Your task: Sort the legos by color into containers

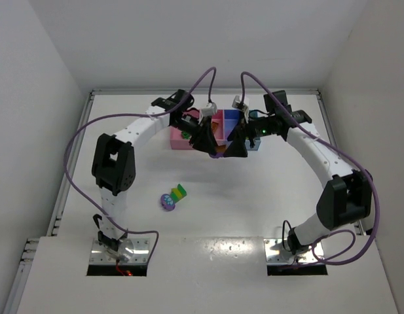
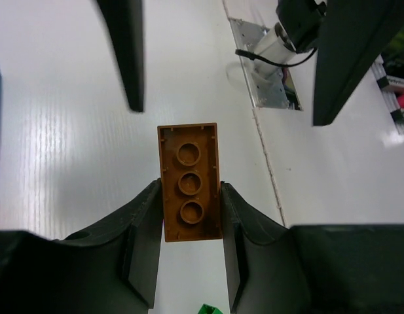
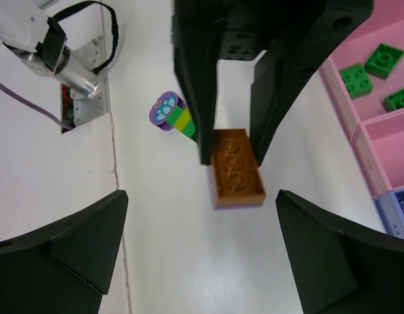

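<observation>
1. Top view: the left gripper (image 1: pixel 209 146) and right gripper (image 1: pixel 238 146) met tip to tip just in front of the tray (image 1: pixel 179 139). A strip of bricks (image 1: pixel 172 197) with a round purple end lay well apart on the table (image 1: pixel 254 196).
2. Left wrist: its jaws were clamped tight on an orange-brown brick (image 2: pixel 188 154), held clear above the table, with the right's fingers spread beyond it!
3. Right wrist: its jaws gaped wide, gripping nothing. The brick hung between the left's fingers, and green bricks (image 3: pixel 368 70) sat in a pink compartment.
</observation>
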You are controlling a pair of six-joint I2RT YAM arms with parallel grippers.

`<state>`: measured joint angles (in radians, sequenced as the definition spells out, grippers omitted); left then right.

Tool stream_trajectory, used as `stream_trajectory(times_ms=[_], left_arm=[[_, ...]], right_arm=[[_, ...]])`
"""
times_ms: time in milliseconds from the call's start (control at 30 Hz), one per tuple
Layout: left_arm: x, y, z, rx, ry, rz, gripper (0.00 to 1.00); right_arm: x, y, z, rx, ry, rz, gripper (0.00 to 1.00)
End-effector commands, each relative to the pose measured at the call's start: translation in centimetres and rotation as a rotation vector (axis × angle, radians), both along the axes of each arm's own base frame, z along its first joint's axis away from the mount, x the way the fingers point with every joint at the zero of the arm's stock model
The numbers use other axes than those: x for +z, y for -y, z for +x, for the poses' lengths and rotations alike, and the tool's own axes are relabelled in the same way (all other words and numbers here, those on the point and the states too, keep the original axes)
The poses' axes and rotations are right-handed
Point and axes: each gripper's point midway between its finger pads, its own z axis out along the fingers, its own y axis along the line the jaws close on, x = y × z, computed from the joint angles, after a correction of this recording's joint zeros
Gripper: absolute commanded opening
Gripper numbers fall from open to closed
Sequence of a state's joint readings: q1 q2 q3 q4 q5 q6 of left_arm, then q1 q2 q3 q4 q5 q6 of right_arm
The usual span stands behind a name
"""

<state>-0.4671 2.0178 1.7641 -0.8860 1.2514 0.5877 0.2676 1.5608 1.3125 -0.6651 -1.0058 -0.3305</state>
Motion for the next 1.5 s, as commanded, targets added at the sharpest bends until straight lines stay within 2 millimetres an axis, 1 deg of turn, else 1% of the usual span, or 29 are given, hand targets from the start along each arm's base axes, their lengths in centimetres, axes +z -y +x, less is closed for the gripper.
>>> stream_trajectory(times_ms=[0,67,100,167,200,233,267,300,333,367,400,433,467,500,533,567,600,667,700,767,800,833,900,1000,1033,1067,1100,1300,1467], left_arm=[[4.9,-0.4,0.6,-0.005,0.065,-0.144,0.05],[5.4,-1.1,1.3,0.017,0.055,-0.153,0.04],[5.4,-1.1,1.3,0.019,0.046,-0.151,0.04],[5.9,-1.2,2.0,0.043,0.045,-0.148,0.03],[6.3,-1.1,2.2,0.056,0.053,-0.146,0.01],[7.1,-0.8,3.1,0.072,0.110,-0.161,0.01],[6.7,-0.8,3.2,0.123,0.023,-0.128,0.00],[7.8,-1.2,4.3,0.214,0.048,-0.119,0.00],[10.3,-0.5,6.0,0.261,0.178,-0.213,0.00],[11.7,-0.9,6.0,0.333,0.053,-0.239,0.00],[10.6,-1.7,5.9,0.377,-0.009,-0.259,0.00],[13.0,-1.9,6.1,0.375,0.057,-0.351,0.00],[13.1,-2.2,5.8,0.397,-0.064,-0.353,0.00],[13.3,-2.3,5.5,0.395,-0.085,-0.373,0.00],[13.5,-2.3,5.4,0.404,-0.102,-0.398,0.00],[14.6,-2.8,5.4,0.402,-0.053,-0.458,0.00],[14.4,-3.3,5.0,0.411,-0.142,-0.462,0.00],[15.9,-3.6,3.8,0.378,-0.164,-0.534,0.00],[15.6,-3.6,3.7,0.371,-0.179,-0.542,0.00],[15.8,-3.6,3.5,0.359,-0.182,-0.555,0.00],[15.9,-3.7,3.3,0.357,-0.194,-0.556,0.00],[16.1,-3.7,3.2,0.353,-0.199,-0.559,0.00],[16.2,-3.7,3.1,0.342,-0.199,-0.570,0.00],[16.2,-3.7,3.0,0.342,-0.210,-0.568,0.00],[15.8,-3.7,3.2,0.345,-0.218,-0.564,0.00],[15.8,-3.7,3.2,0.345,-0.218,-0.564,0.00],[15.8,-3.7,3.2,0.345,-0.218,-0.564,0.00],[15.2,-3.6,3.3,0.348,-0.225,-0.547,0.00],[14.4,-3.5,3.6,0.347,-0.219,-0.535,0.00]], right_arm=[[3.0,-0.5,0.0,0.007,0.038,0.101,0.95],[2.9,-0.4,-0.4,0.011,0.004,0.129,0.95],[3.2,-0.3,0.2,-0.013,-0.004,0.141,0.95],[3.2,-0.2,0.0,-0.019,-0.056,0.176,0.95],[3.5,-0.1,0.0,-0.044,-0.119,0.198,0.95],[4.1,-0.3,0.5,-0.041,-0.099,0.227,0.95],[4.1,-0.5,0.3,-0.041,-0.128,0.245,0.95],[4.3,-0.3,0.7,-0.060,-0.143,0.256,0.95],[5.0,-0.6,1.3,-0.074,-0.156,0.280,0.95],[5.1,-0.7,1.3,-0.073,-0.169,0.294,0.95],[4.8,-0.8,1.5,-0.081,-0.190,0.302,0.95],[5.5,-0.7,2.2,-0.091,-0.200,0.329,0.95],[5.6,-0.8,2.3,-0.095,-0.209,0.340,0.94],[5.8,-0.9,2.6,-0.100,-0.218,0.352,0.92],[6.8,-1.1,2.7,-0.091,-0.214,0.378,0.92],[6.7,-1.1,3.0,-0.093,-0.222,0.384,0.91],[6.6,-1.2,3.2,-0.096,-0.231,0.387,0.89],[7.2,-1.3,3.5,-0.084,-0.220,0.394,0.88],[6.9,-1.3,3.7,-0.084,-0.220,0.394,0.88],[7.5,-1.4,3.6,-0.072,-0.216,0.407,0.88],[7.4,-1.4,3.8,-0.072,-0.219,0.409,0.88],[7.9,-1.5,3.9,-0.069,-0.205,0.415,0.88],[8.2,-1.6,4.2,-0.066,-0.193,0.420,0.88],[8.2,-1.7,4.8,-0.064,-0.186,0.422,0.86],[8.8,-1.7,5.0,-0.059,-0.161,0.428,0.86],[8.6,-1.8,5.1,-0.064,-0.185,0.430,0.86],[8.8,-2.1,5.2,-0.049,-0.165,0.434,0.86],[10.9,-2.3,5.7,-0.029,-0.122,0.448,0.86],[11.0,-3.3,4.4,0.030,-0.125,0.444,0.85]])
